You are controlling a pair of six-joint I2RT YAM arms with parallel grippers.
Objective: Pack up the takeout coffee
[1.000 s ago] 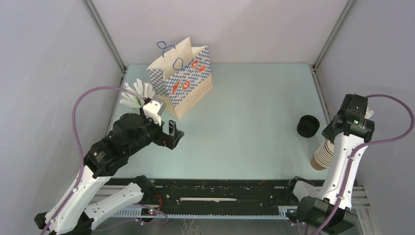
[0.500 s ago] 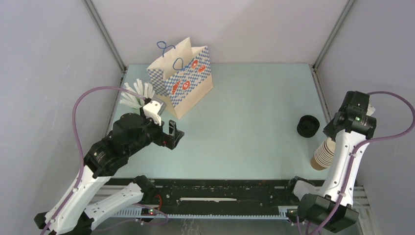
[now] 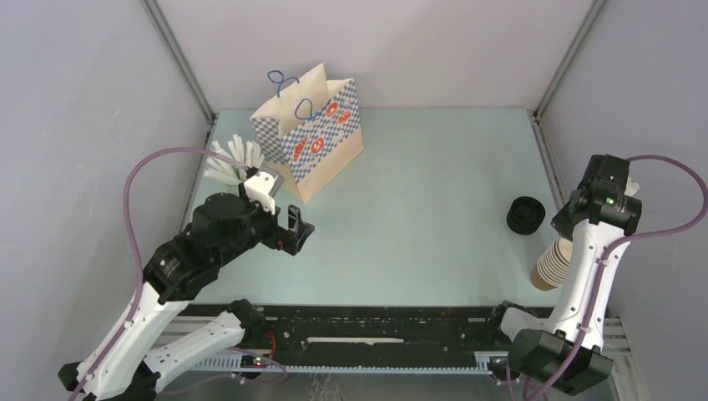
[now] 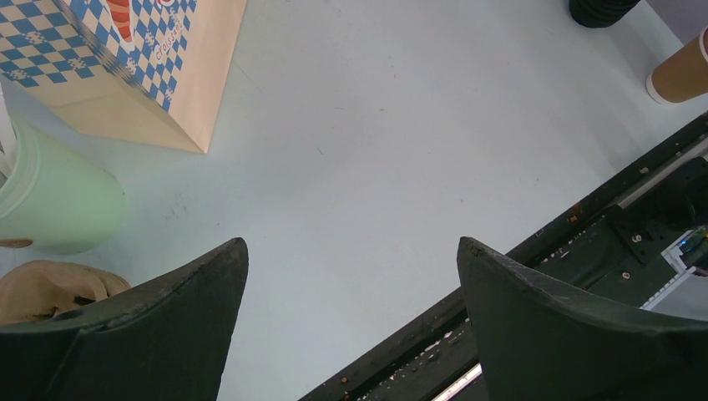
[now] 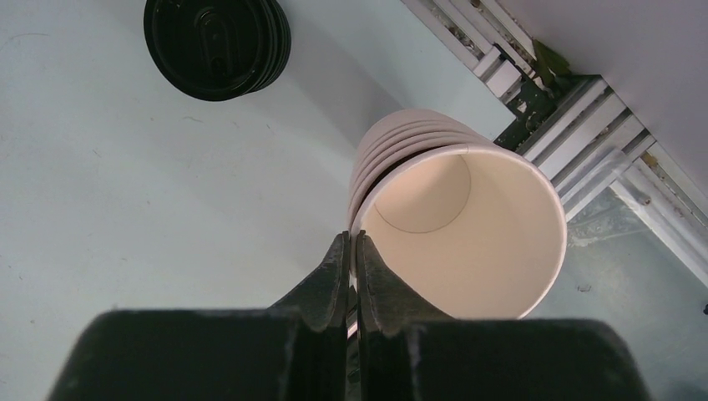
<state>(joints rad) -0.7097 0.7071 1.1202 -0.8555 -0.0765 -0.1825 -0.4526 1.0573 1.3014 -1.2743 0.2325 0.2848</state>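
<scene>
The pale bench (image 3: 417, 209) bears a checkered paper bag (image 3: 313, 138) upright at far left, a green cup of white sticks (image 4: 50, 200) just beside it, and near the right edge a black lid stack (image 3: 525, 215) near a stack of tan paper cups (image 3: 549, 266).

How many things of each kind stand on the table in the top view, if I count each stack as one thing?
checkered paper bag: 1
green cup of white sticks: 1
stack of tan paper cups: 1
stack of black lids: 1
Total: 4
</scene>
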